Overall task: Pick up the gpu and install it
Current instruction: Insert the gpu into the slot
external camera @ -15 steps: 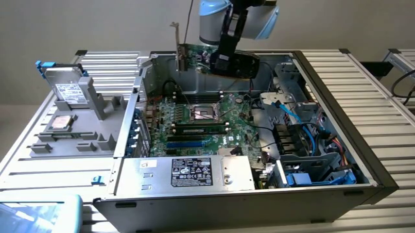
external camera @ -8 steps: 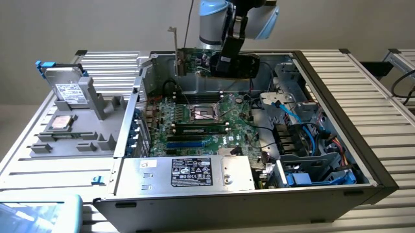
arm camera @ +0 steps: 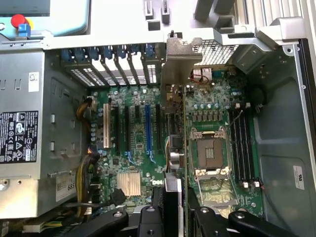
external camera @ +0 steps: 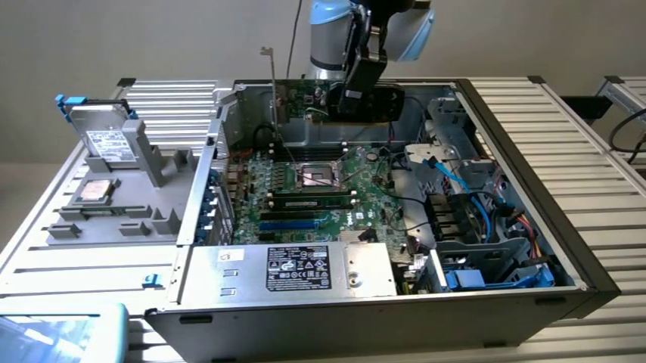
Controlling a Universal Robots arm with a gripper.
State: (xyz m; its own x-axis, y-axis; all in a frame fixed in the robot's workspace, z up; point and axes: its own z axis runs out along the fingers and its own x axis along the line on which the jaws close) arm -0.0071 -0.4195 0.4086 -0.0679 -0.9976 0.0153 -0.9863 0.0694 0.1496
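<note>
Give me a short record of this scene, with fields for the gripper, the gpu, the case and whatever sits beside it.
gripper: shut on the gpu
gpu: held on edge over the motherboard, bracket toward the slot covers
seated: cannot tell
case: open, lying on its side
cpu socket: no cooler on it
beside the case: hard drive upright in a grey rack, on the exterior view's left
</note>
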